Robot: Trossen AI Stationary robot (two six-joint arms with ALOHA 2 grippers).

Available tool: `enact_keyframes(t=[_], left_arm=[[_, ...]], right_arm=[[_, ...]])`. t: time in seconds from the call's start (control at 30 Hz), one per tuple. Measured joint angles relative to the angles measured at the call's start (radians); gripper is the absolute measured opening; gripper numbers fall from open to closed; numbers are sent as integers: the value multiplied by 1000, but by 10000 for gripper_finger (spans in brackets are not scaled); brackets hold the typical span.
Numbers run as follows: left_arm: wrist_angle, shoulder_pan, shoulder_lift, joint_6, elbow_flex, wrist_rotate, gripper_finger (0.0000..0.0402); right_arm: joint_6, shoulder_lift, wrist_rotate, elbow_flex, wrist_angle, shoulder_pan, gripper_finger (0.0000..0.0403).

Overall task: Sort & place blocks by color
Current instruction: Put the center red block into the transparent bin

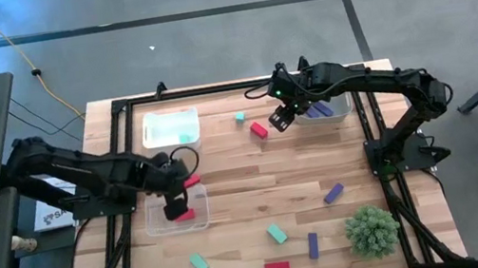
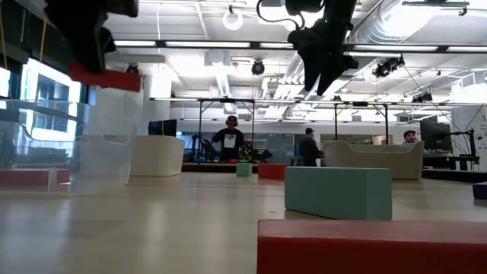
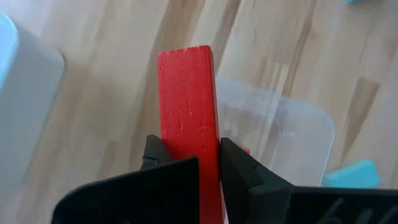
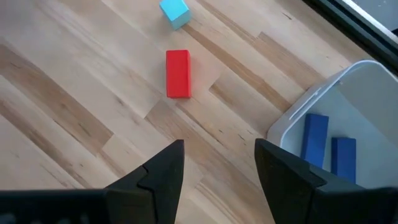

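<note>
High view: left gripper (image 1: 182, 197) clamps 1 red block (image 3: 188, 118) above centre-left clear tray (image 1: 159, 225); right gripper (image 1: 282, 115), fingers apart and empty, hovers upper centre.

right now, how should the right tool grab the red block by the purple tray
Come straight down on the red block and pinch its two long sides at the middle. It lies flat with bare wood around it, and the open right tool hovers just short of it.

Red block (image 3: 188, 124) in dark left hand (image 3: 189, 165); two purple-blue blocks (image 4: 328, 151) in white tray (image 4: 367, 93).
</note>
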Motion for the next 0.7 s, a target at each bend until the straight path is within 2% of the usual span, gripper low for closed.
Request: enact_keyframes(t=[0.13,0.4,0.7], left_arm=[[2,-60,0,-20,-37,0,0],[29,-160,1,-42,-139,1,0],[122,-207,1,-46,-248,10,0]], right_arm=[[21,0,-17,0,0,0,185],[49,0,-125,0,0,0,185],[156,0,-160,0,-1,35,185]])
